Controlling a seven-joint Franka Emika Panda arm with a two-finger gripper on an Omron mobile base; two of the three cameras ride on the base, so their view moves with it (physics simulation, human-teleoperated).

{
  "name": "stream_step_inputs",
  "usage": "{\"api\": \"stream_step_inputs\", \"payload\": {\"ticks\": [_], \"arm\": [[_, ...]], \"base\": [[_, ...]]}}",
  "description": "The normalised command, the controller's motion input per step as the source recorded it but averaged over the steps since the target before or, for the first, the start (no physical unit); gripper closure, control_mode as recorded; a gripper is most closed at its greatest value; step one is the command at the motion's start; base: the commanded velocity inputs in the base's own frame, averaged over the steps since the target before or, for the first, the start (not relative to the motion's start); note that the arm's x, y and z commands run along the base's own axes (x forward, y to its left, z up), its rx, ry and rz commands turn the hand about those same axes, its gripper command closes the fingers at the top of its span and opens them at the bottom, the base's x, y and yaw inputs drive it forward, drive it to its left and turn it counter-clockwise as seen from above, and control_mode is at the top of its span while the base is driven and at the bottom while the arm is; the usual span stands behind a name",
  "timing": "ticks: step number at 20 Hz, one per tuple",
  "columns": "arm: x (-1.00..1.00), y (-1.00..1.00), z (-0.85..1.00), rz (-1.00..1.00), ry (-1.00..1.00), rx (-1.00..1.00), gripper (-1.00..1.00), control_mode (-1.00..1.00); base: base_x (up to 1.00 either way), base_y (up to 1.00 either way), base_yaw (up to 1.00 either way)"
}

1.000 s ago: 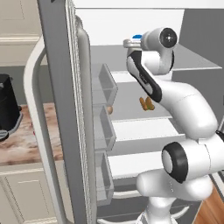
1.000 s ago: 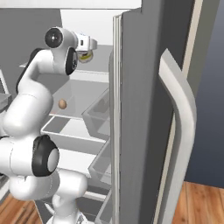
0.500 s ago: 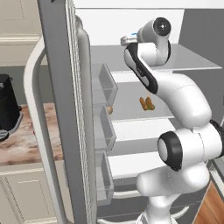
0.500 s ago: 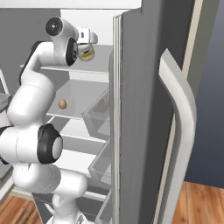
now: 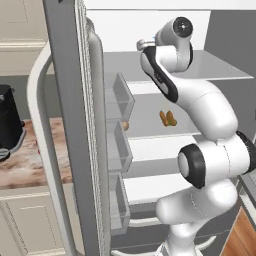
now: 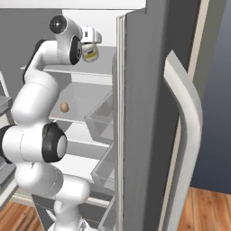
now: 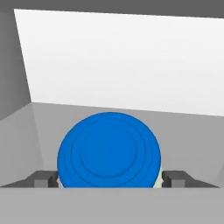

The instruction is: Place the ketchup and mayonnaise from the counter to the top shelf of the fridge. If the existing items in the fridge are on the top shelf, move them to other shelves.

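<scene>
The mayonnaise (image 6: 91, 53), a cream jar with a blue lid (image 7: 109, 151), hangs just above the top shelf (image 6: 45, 70) inside the open fridge (image 6: 149, 90). My gripper (image 7: 109, 180) is shut on it, with a dark fingertip (image 7: 43, 179) pressed at each side of the lid. In the left base view the gripper (image 5: 142, 45) reaches in over the top shelf (image 5: 220, 70). On a lower shelf lie two orange-brown lumps (image 5: 167, 118) and a tan egg-shaped ball (image 6: 64, 107). A sliver of red, the ketchup (image 5: 38, 149), peeks out on the counter (image 5: 20, 170) beside the door handle.
The left fridge door (image 5: 75, 125) stands open with grey door bins (image 5: 117, 95). The right door and its long curved handle (image 6: 185, 135) stand close on the other side. A black coffee machine (image 5: 10, 117) sits on the counter.
The arm has straightened upward, lifting the jar slightly higher and further in over the top shelf. The items on the lower shelf have not moved.
</scene>
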Motion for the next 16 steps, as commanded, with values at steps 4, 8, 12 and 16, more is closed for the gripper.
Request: {"api": "stream_step_inputs", "payload": {"ticks": [4, 8, 12, 16], "arm": [[0.24, 0.0, 0.0, 0.0, 0.0, 0.0, -1.0, -1.0], [0.2, 0.0, 0.0, 0.0, 0.0, 0.0, -1.0, -1.0], [0.19, 0.0, 0.0, 0.0, 0.0, 0.0, -1.0, -1.0], [0.05, 0.0, 0.0, 0.0, 0.0, 0.0, -1.0, -1.0]], "base": [[0.0, 0.0, 0.0], [0.0, 0.0, 0.0], [0.0, 0.0, 0.0], [0.0, 0.0, 0.0]]}}
